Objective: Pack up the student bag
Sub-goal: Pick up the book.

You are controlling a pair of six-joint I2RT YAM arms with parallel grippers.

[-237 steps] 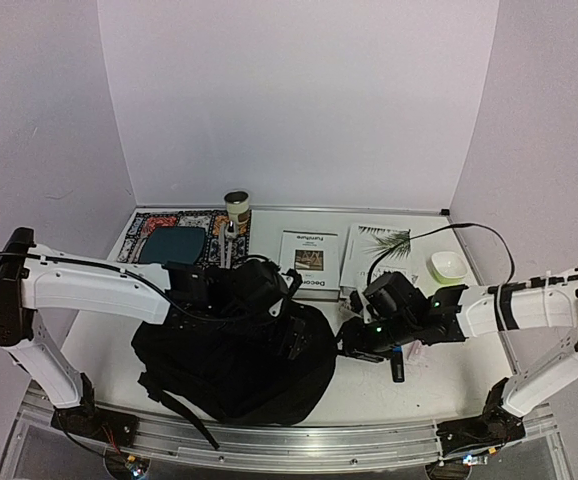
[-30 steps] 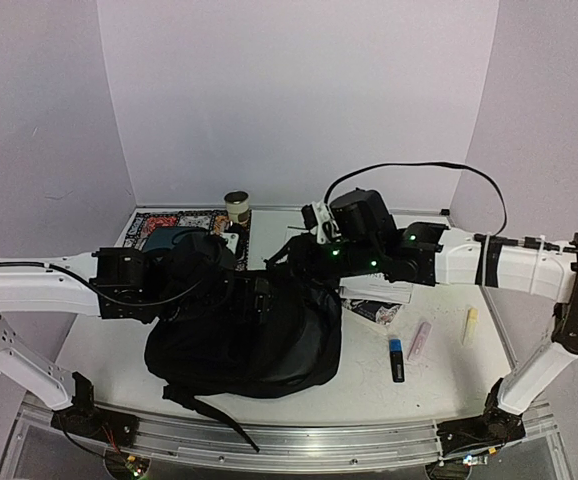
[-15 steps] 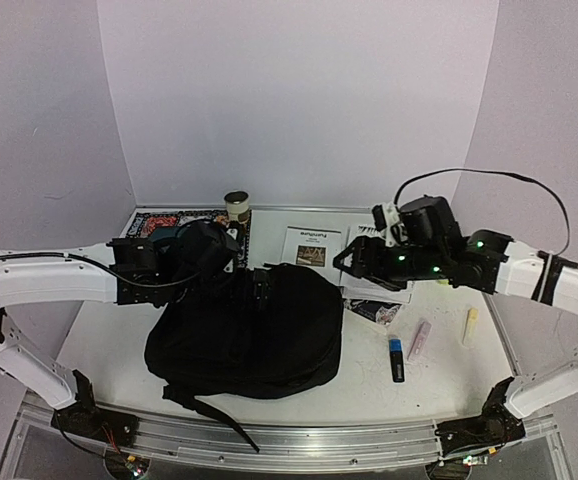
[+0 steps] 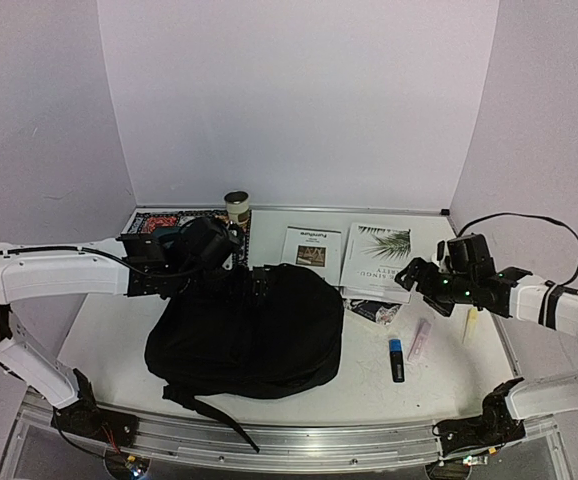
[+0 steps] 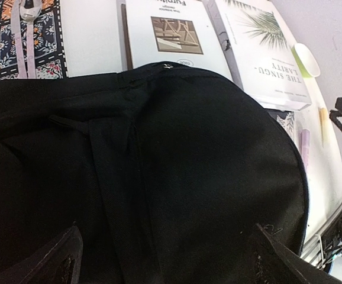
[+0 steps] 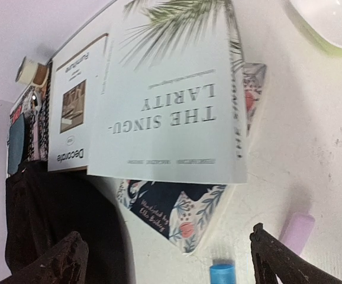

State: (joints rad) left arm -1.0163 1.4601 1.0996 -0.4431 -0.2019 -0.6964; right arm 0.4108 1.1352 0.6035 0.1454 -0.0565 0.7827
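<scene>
White tabletop [image 4: 99, 340]. The student bag [image 4: 249, 325] lies flat left of centre, reaching toward the near edge, with one strap trailing to that edge. Far-left corner: patterned mat [image 4: 164, 222], with a round tin [image 4: 236, 208] on its far-right corner. Far edge, centre: furniture booklet [image 4: 311, 248]. To its right is a palm-leaf book [image 4: 377, 258], its near end resting over a floral notebook [image 4: 377, 311]. Toward the right edge: black-and-blue marker [image 4: 397, 358], pink tube [image 4: 419, 340] and yellow tube [image 4: 470, 325], none touching. Pale green dish [image 6: 331, 18] near the far-right corner.
</scene>
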